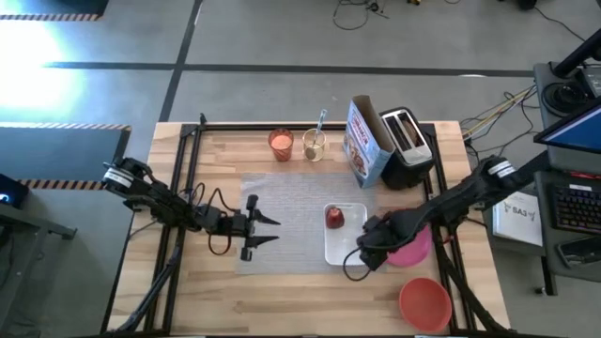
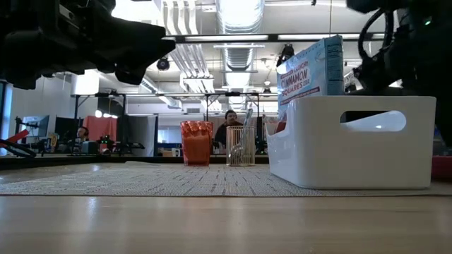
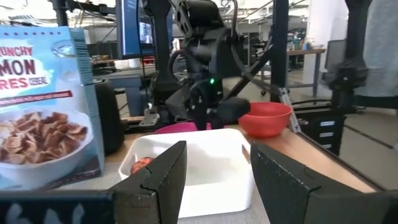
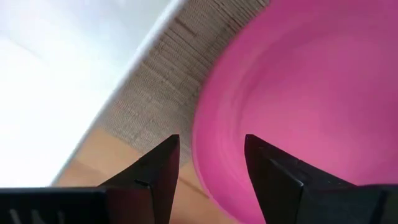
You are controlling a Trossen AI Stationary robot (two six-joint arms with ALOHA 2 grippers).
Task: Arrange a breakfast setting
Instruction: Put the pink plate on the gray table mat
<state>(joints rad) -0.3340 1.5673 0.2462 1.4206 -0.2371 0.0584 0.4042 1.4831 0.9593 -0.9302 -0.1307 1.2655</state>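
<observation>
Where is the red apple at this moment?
In the high view, the red apple lies inside the white tray, at its far end, right of the table's centre and just left of the right gripper.

The right arm (image 1: 441, 208) covers much of the pink plate (image 1: 418, 248) from above. The white tray's wall (image 3: 186, 180) hides all but a sliver of the apple (image 3: 142, 165). The cereal box (image 3: 43, 106) runs off the picture's edge.

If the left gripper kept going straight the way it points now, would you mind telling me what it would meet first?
Most likely the right arm, beyond the white bin holding the red apple: the left gripper, jaws open, points level, above the bin's walls.
</observation>
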